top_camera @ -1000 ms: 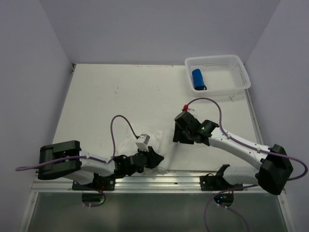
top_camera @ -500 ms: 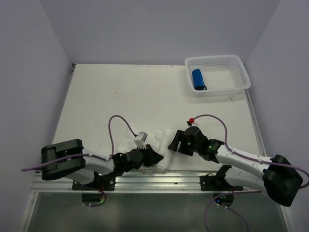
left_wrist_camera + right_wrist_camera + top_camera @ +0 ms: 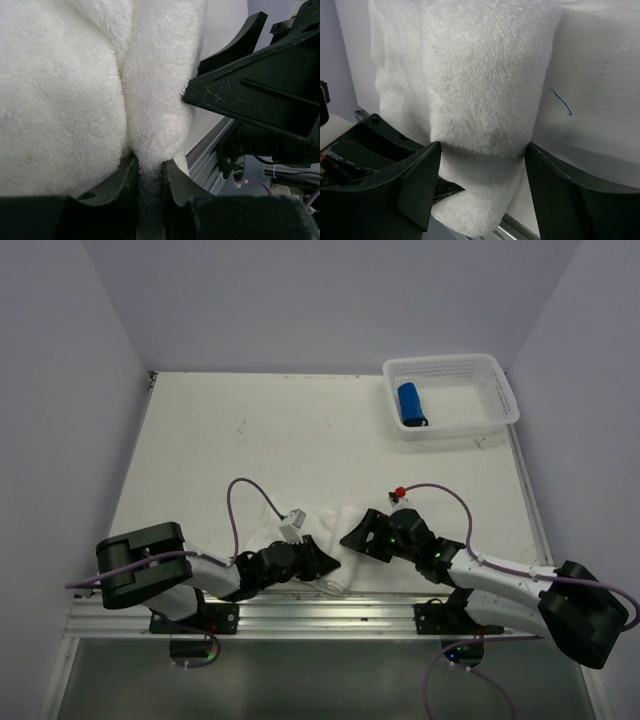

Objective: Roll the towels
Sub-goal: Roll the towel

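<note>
Both claws meet at the white towel (image 3: pixel 328 523) on the tabletop's (image 3: pixel 250 440) near edge.

The left claw (image 3: pixel 149 172) is pinching a raised fold of the white towel, probably to anchor that end so the cloth cannot slide while it is rolled. Its arm lies low, stretched rightward along the near edge. The right claw (image 3: pixel 485 170) is spread wide and straddles a thick, doubled-over part of the towel (its fingers sit beside it, not visibly squeezing). That arm reaches low to the left. The blue towel (image 3: pixel 411 403) lies rolled in the basket (image 3: pixel 500 390) at the far right, apparently finished.
</note>
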You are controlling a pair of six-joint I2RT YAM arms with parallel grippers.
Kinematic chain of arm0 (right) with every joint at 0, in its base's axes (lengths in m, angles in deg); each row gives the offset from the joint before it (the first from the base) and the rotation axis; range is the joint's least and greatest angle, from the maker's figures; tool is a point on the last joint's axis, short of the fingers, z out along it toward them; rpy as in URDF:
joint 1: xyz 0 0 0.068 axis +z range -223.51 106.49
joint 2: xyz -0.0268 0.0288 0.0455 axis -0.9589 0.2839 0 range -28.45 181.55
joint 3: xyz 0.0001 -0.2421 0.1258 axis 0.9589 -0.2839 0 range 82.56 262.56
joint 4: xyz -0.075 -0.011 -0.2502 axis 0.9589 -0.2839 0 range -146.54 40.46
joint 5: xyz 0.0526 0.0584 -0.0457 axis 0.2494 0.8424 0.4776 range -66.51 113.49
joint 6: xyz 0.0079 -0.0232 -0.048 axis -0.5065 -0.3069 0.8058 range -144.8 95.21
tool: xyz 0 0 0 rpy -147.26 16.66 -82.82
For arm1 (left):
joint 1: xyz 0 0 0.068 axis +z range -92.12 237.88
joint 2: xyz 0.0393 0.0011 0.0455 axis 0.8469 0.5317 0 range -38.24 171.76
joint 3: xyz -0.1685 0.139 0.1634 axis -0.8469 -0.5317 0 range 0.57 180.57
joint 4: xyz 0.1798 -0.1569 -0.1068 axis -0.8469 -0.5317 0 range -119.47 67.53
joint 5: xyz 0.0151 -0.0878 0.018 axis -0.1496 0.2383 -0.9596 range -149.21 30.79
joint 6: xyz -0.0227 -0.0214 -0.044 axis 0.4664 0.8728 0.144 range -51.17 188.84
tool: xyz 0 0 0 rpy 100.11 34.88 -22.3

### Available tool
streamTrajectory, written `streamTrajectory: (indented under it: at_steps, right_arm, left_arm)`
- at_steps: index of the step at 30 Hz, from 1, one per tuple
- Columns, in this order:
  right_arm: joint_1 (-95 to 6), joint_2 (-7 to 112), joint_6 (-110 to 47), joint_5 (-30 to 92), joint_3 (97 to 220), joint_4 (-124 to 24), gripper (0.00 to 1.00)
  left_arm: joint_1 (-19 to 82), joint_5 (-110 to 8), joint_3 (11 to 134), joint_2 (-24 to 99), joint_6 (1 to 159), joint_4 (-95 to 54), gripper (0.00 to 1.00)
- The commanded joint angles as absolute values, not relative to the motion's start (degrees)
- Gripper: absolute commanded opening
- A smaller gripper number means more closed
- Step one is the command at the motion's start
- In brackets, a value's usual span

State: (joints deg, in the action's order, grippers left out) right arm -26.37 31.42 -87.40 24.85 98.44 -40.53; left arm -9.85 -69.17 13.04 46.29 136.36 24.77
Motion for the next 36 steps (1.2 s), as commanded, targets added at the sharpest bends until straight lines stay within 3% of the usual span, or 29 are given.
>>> streamTrajectory:
  at_steps: [1, 9, 12, 16, 18, 19, 25, 28, 36]
  right_arm:
    - [-26.40, 32.27, -88.25, 25.60, 97.68, -33.64, 0.71]
    - [-26.31, 39.30, -87.99, 25.34, 98.90, -30.30, 0.68]
    - [-26.31, 40.97, -87.81, 24.46, 99.70, -30.64, 0.59]
    - [-26.31, 42.47, -87.37, 23.58, 102.85, -35.64, 0.33]
    - [-26.31, 42.65, -87.29, 22.53, 104.52, -38.89, 0.26]
    - [-26.31, 43.17, -87.55, 21.22, 107.14, -44.56, 0.20]
    - [-26.31, 45.90, -87.63, 19.53, 114.28, -58.40, 0.12]
    - [-26.40, 47.04, -88.95, 19.71, 115.60, -61.05, 0.12]
    - [-26.14, 46.78, -90.10, 18.39, 119.21, -67.64, 0.17]
  left_arm:
    - [-8.57, -66.24, 11.73, 48.15, 138.09, 23.67, 0.00]
    - [-7.34, -65.63, 10.68, 46.31, 137.83, 23.06, 0.00]
    - [-7.25, -65.89, 10.59, 45.61, 137.74, 21.92, 0.00]
    - [-7.25, -66.68, 11.20, 45.17, 135.99, 19.64, 0.00]
    - [-7.25, -68.17, 11.90, 44.03, 134.67, 15.78, 0.08]
    - [-7.25, -69.22, 12.52, 43.33, 133.71, 14.37, 0.19]
    - [-7.60, -73.18, 14.63, 36.47, 130.27, 4.53, 0.53]
    - [-8.21, -77.56, 17.61, 32.43, 127.56, -1.53, 0.62]
    - [-16.46, -94.26, 30.09, 27.15, 121.14, -22.35, 0.73]
